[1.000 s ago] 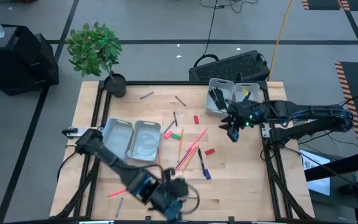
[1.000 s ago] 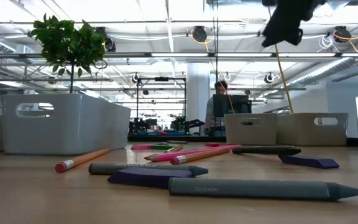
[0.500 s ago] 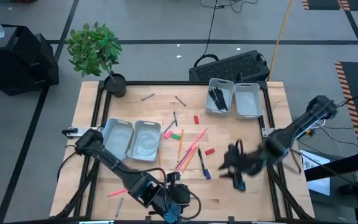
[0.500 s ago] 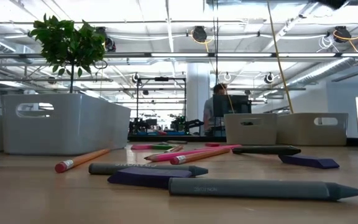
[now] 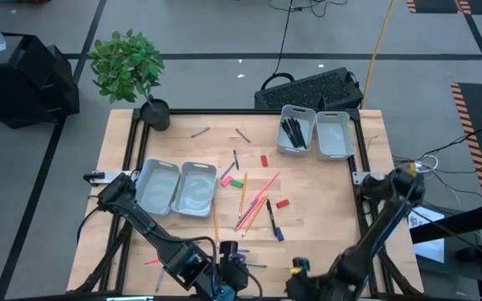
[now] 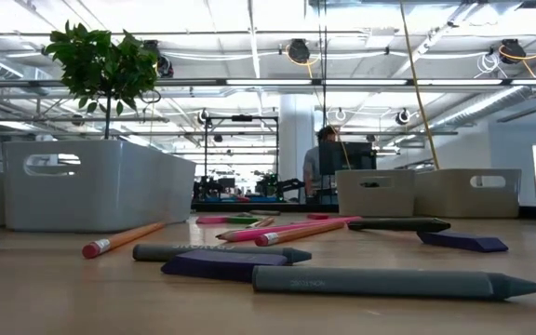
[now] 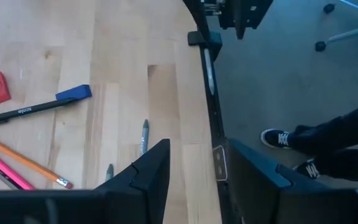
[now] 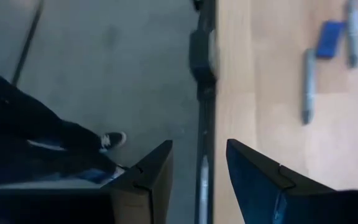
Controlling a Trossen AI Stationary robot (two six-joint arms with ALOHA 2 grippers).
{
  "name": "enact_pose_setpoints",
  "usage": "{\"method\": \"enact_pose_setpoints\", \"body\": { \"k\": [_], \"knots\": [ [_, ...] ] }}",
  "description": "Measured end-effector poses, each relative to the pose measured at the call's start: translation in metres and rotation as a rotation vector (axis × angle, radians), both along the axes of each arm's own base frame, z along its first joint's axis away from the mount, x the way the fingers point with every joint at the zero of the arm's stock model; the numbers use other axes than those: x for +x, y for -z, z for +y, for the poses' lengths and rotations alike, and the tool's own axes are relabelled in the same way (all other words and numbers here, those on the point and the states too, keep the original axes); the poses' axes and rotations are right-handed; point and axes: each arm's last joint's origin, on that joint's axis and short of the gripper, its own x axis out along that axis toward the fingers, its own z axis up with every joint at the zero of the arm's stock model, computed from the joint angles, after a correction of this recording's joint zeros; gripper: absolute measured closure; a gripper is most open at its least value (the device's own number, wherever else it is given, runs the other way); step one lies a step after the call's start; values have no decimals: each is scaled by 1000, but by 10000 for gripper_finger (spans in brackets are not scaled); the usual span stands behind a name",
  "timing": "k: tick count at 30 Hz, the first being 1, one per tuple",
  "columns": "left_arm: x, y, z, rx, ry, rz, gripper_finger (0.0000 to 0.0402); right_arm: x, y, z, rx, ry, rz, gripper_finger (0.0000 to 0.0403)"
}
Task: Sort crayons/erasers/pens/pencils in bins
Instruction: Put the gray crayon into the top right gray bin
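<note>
Lying loose, two red erasers (image 5: 264, 160), four bins (image 5: 159, 186), both pincers (image 7: 191, 180) (image 8: 199, 177) spread, empty

Four bins (image 5: 179, 186), in two pairs. Six erasers: two red erasers (image 5: 264, 160), one pink eraser (image 5: 226, 179), one green eraser (image 5: 237, 181), two blue erasers (image 7: 73, 93). One loose pen (image 5: 272, 219); pens in far right bin (image 5: 293, 131) overlapped, count unclear. Crossed pencils (image 5: 256, 198) uncountable. One plant (image 5: 126, 63).

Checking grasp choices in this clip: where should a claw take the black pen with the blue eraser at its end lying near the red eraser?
Grip the black pen mid-barrel, coming straight down from above with fingers across its width. It lies flat on the table, with bare wood on both sides there; the red eraser sits apart.
</note>
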Motion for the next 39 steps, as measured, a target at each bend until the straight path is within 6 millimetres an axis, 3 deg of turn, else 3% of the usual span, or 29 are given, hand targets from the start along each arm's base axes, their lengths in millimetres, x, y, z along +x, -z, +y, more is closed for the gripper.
{"method": "enact_pose_setpoints", "body": {
  "k": [5, 11, 19, 25, 39],
  "knots": [
    [-2, 0, -2, 3, 7, 3, 245, -4, 32, 23, -75, -55, 35, 261],
    [-2, 0, -2, 2, 6, 4, 245, -10, 60, 29, -249, -198, 57, 261],
    [2, 0, 3, -3, -12, 5, 245, -14, 80, 40, -353, -367, 8, 261],
    [6, 0, 9, -24, -52, 8, 245, -16, 91, 38, -445, -366, 16, 261],
    [11, 0, 14, -39, -79, 5, 245, -21, 108, 28, -482, -372, 8, 261]
  ]
}}
